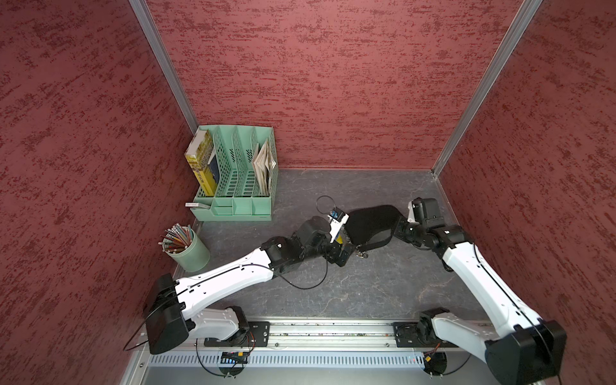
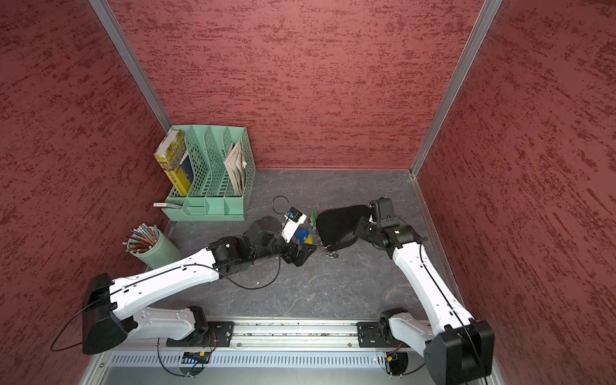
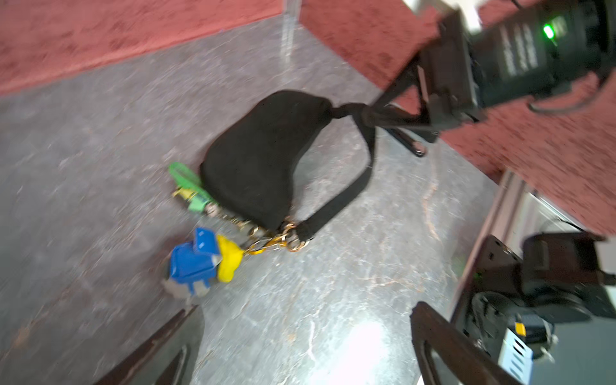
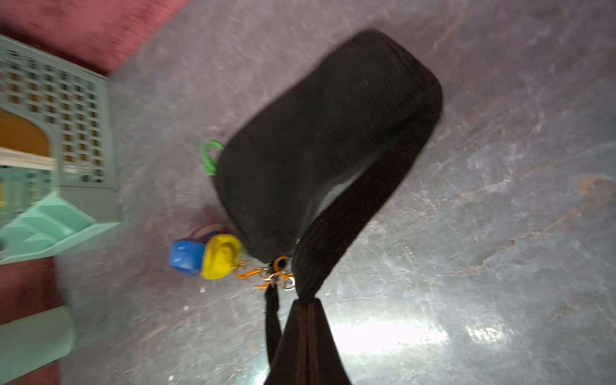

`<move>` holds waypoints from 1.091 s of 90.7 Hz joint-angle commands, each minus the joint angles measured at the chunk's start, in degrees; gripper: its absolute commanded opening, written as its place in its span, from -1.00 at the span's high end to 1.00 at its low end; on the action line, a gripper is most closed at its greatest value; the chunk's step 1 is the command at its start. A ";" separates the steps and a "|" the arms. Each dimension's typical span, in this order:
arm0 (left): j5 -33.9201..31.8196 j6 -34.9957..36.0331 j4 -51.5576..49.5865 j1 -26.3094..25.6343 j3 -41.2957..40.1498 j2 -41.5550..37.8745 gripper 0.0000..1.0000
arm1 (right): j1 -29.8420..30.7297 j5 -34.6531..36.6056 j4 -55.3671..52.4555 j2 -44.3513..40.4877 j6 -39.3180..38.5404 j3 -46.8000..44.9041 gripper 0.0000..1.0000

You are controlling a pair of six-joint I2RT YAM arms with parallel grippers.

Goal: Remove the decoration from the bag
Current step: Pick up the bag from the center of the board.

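Observation:
The black bag (image 1: 370,221) (image 2: 336,221) (image 3: 260,160) (image 4: 316,150) is being lifted off the grey table. Metal rings (image 3: 286,236) (image 4: 278,273) at one end carry a blue and yellow decoration (image 3: 203,260) (image 4: 206,255) (image 2: 302,236). A green charm (image 3: 186,186) (image 4: 211,160) lies beside the same end. My right gripper (image 1: 398,225) (image 2: 361,224) (image 4: 306,306) is shut on the bag's strap (image 3: 340,196) at the opposite end. My left gripper (image 1: 343,253) (image 2: 300,256) (image 3: 306,310) is open above the decoration, with nothing between its fingers.
A mint file organizer (image 1: 233,180) with books stands at the back left. A green cup of pencils (image 1: 190,250) sits by the left wall. Red walls close three sides. The arms' metal rail (image 1: 333,333) runs along the front.

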 commanded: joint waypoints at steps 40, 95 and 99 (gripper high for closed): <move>8.56 7.84 3.47 -2.88 11.15 10.94 -0.20 | 3.09 -13.35 -5.66 -11.56 1.17 13.19 1.00; 18.09 8.24 7.94 -3.82 13.63 14.98 -0.03 | 3.45 -20.63 -2.44 -15.09 4.43 15.87 1.00; 19.37 7.51 8.40 -3.03 13.59 15.18 -0.04 | 3.45 -21.50 -2.00 -15.26 4.71 15.87 1.00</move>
